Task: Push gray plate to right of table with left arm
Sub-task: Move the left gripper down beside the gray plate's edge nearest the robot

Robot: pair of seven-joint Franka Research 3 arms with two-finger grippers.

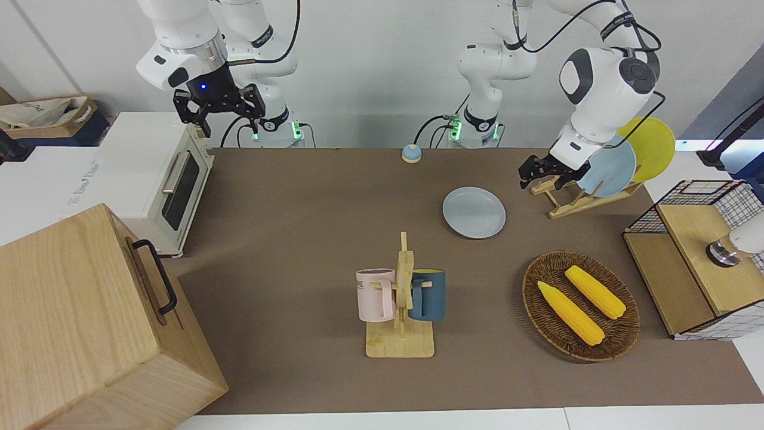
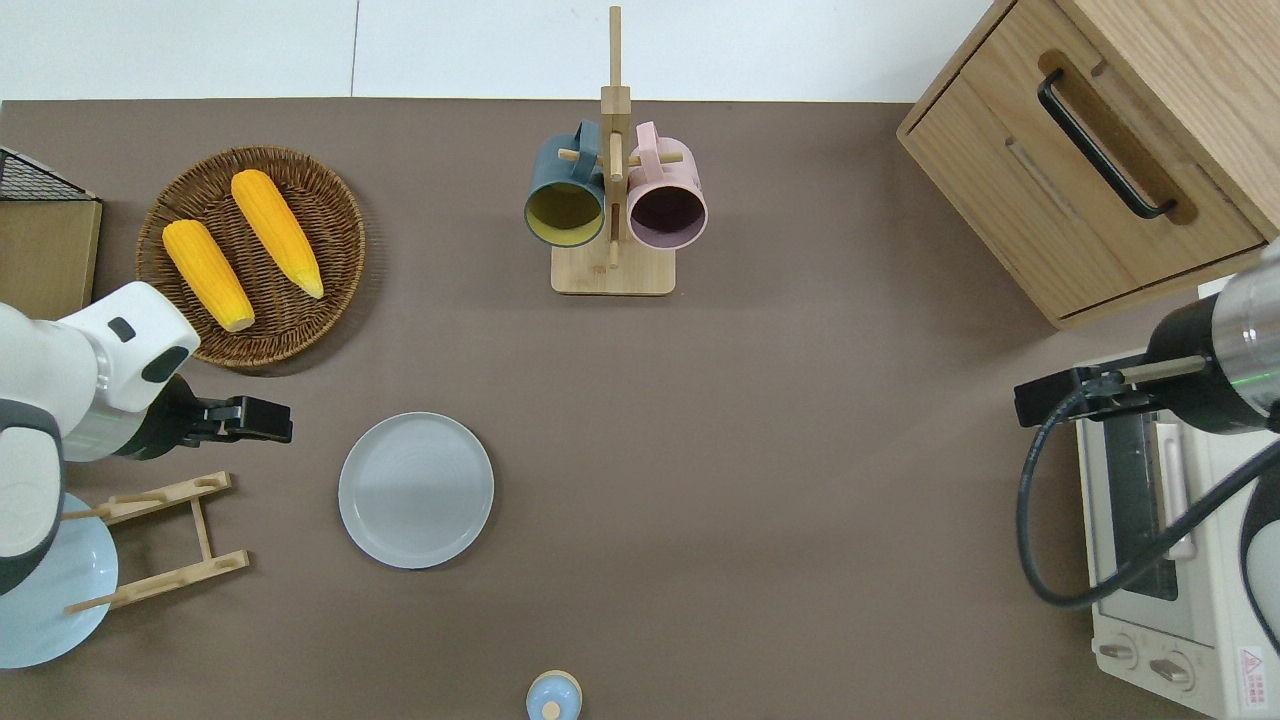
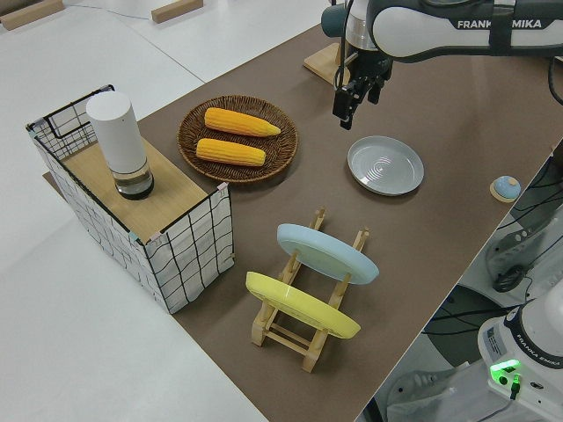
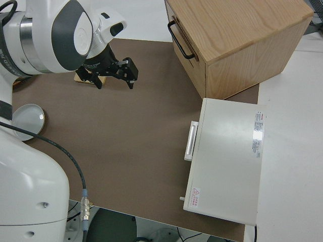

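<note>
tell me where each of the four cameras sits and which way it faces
Front: across the table, facing both arms; left gripper beside the gray plate.
Overhead: straight down; left gripper, parked right gripper.
Left side: raised at the left arm's end, along the table; plate rack closest.
Right side: above the right arm; toaster oven below.
All four share the gray plate.

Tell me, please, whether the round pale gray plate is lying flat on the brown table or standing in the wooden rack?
Flat. The round pale gray plate lies on the brown table, apart from the wooden rack.
</note>
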